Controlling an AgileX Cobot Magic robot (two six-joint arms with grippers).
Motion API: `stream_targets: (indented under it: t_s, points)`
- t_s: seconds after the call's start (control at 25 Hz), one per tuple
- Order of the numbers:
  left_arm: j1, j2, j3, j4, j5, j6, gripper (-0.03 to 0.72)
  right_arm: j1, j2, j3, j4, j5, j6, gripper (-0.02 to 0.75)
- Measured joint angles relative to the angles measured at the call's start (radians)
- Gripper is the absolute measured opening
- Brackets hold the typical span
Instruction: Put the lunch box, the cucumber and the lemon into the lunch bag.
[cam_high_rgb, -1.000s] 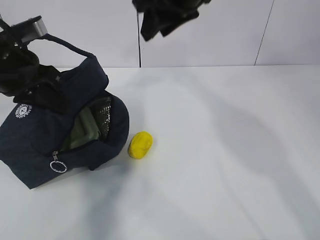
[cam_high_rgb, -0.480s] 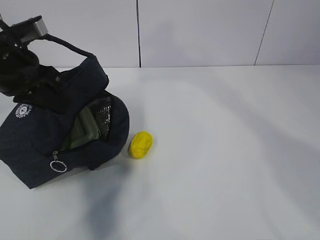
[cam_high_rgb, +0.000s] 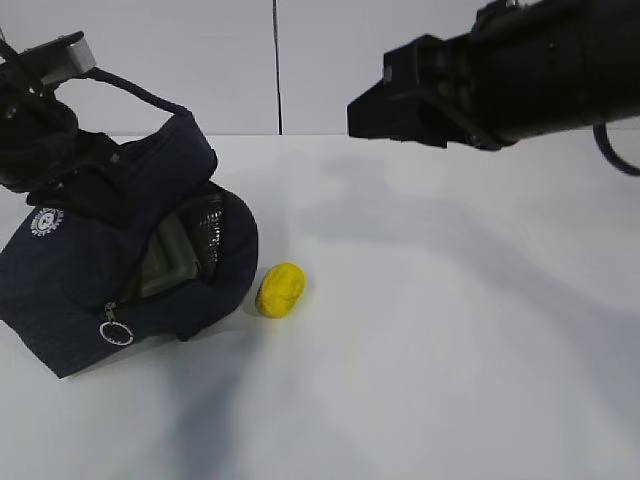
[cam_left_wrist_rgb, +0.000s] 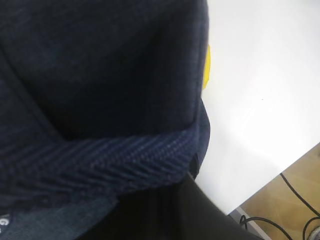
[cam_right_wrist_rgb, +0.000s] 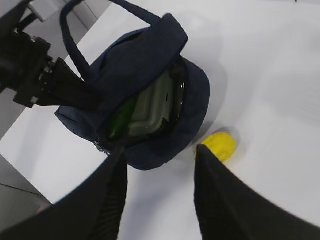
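We see a boxy dark navy fabric lunch bag (cam_high_rgb: 110, 260) lying tilted on a white table (cam_high_rgb: 450, 330), its mouth gaping toward the middle and showing silver lining. Inside it sit a clear lunch box with a pale sage-green lid (cam_right_wrist_rgb: 152, 107) and, alongside it, a smooth dark green cucumber (cam_right_wrist_rgb: 120, 120); both appear to be already packed. A small oval bright yellow lemon (cam_high_rgb: 280, 289) rests on the table just beside the bag's mouth, not quite touching the fabric as far as we can tell.

The left gripper (cam_high_rgb: 70, 165) is buried against the bag's upper side near its loop handle (cam_right_wrist_rgb: 85, 30); its own camera shows mostly dark cloth, so the jaws are hidden, though we judge them pressed together, seemingly pinching fabric to hold the mouth open. The right gripper (cam_right_wrist_rgb: 160, 195) hangs high above the table, its two black fingers (cam_right_wrist_rgb: 220, 200) spread apart with nothing between them, and the lemon shows just past the fingers.

The remaining step, we judge, is the lemon. To do it well we would lower the right gripper straight over the lemon, straddle its narrow width, close gently so it does not roll away, then carry it into the mouth above the lid while the left side keeps the opening wide.
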Motion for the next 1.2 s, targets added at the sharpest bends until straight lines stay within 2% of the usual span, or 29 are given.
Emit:
stream_targets:
  t_s: [0.32,0.6,0.76,0.92,1.2]
  points:
    - [0.0,0.0,0.0,0.0,0.0,0.002,-0.008,0.0,0.17,0.029,0.237,-0.008,-0.027,0.334]
    - [0.0,0.0,0.0,0.0,0.0,0.002,-0.008,0.0,0.35,0.029,0.534,0.014,-0.199,0.456]
    - [0.0,0.0,0.0,0.0,0.0,0.002,-0.008,0.0,0.437,0.021,0.684,0.016,-0.271,0.476]
    - [0.0,0.0,0.0,0.0,0.0,0.003,-0.008,0.0,0.507,-0.018,0.744,0.014,-0.296,0.477]
    - [0.0,0.0,0.0,0.0,0.002,0.007,-0.008,0.0,0.613,-0.082,0.752,0.012,-0.298,0.477]
